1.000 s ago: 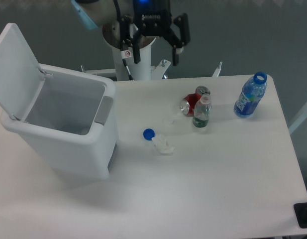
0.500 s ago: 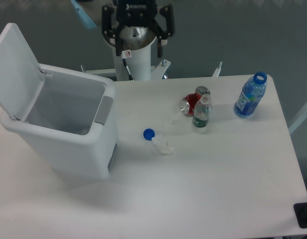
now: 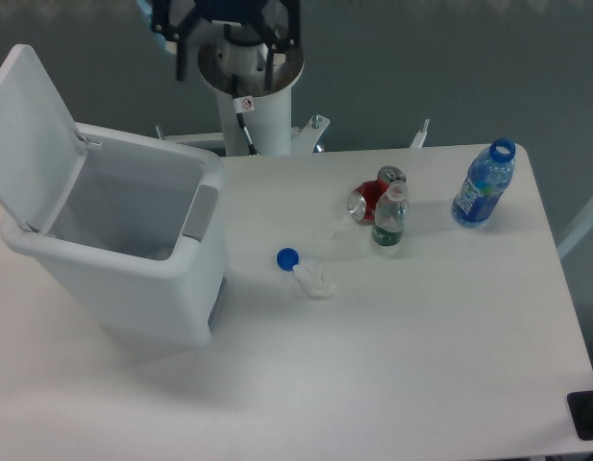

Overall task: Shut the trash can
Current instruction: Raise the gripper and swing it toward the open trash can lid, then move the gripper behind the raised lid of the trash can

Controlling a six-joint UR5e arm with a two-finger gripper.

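The trash can (image 3: 123,279) is a large white bin standing on the left of the table. Its flat lid (image 3: 32,125) is swung up and back on the hinge, leaving the inside open to view. A grey tab (image 3: 202,213) sits on its right rim. My gripper (image 3: 234,50) hangs at the top edge of the picture, above and behind the bin's right end, well apart from it. Its fingers (image 3: 179,53) are spread wide with nothing between them.
A red can (image 3: 371,197) lies next to a small green-labelled bottle (image 3: 389,217) at mid-table. A blue bottle (image 3: 483,184) stands at the far right. A blue cap (image 3: 287,257) and crumpled paper (image 3: 316,281) lie near the bin. The white robot pedestal (image 3: 252,106) rises behind the table.
The gripper has travelled left and upward along the top edge, from above the pedestal's right side toward the bin. The bin and table items have not moved.
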